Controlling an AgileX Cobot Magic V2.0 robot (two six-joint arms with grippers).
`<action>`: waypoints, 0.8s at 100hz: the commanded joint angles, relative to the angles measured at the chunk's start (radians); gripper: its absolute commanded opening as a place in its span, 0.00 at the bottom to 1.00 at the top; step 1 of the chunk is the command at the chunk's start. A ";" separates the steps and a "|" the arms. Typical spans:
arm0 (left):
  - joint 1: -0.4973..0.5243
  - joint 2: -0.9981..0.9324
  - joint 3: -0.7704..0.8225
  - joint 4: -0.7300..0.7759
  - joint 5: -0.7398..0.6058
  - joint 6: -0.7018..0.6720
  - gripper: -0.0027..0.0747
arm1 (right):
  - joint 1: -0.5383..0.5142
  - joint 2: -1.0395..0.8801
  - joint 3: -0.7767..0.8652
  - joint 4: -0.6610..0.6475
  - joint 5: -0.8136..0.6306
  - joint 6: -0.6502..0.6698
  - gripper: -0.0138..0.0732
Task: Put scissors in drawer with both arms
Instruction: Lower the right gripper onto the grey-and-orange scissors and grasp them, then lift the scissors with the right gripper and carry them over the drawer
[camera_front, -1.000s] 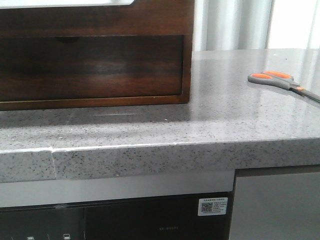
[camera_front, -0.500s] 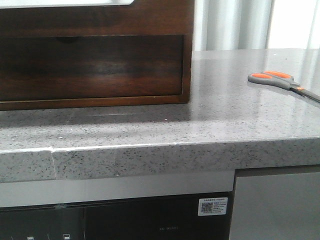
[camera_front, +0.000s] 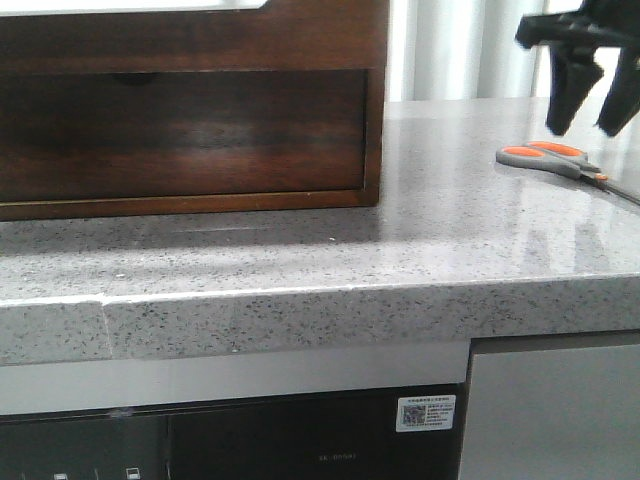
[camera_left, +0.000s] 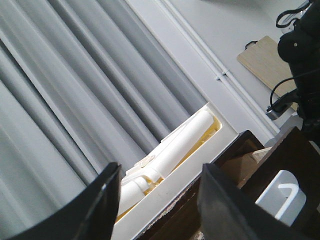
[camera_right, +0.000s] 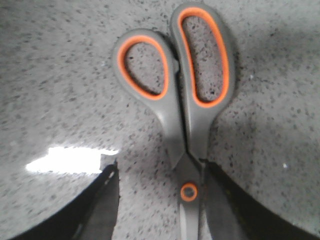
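Observation:
The scissors (camera_front: 550, 159), grey with orange-lined loops, lie flat on the speckled grey counter (camera_front: 400, 250) at the right. My right gripper (camera_front: 589, 126) hangs open just above them, fingers pointing down. In the right wrist view the scissors (camera_right: 187, 110) lie closed, their orange pivot between my open fingers, close to one fingertip (camera_right: 220, 200). The dark-brown drawer (camera_front: 185, 135) is closed in the wooden cabinet at the left. My left gripper (camera_left: 160, 195) is open and empty, and shows only in its wrist view, aimed at curtains and the cabinet top.
A white tray (camera_left: 175, 185) with white rolls sits on top of the cabinet. Grey curtains (camera_front: 460, 50) hang behind the counter. The counter's front edge (camera_front: 300, 310) overhangs dark appliance panels below.
My right gripper has come into the front view from the upper right and now hangs over the scissors. The scissors and drawer have not moved.

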 joint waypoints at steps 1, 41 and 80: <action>-0.002 0.009 -0.027 -0.057 -0.022 -0.015 0.47 | 0.001 -0.005 -0.067 -0.025 0.020 -0.016 0.54; -0.002 0.009 -0.027 -0.057 -0.022 -0.015 0.47 | 0.001 0.057 -0.076 -0.060 0.039 -0.016 0.54; -0.002 0.009 -0.027 -0.057 -0.022 -0.015 0.47 | 0.001 0.071 -0.076 -0.060 0.045 -0.016 0.44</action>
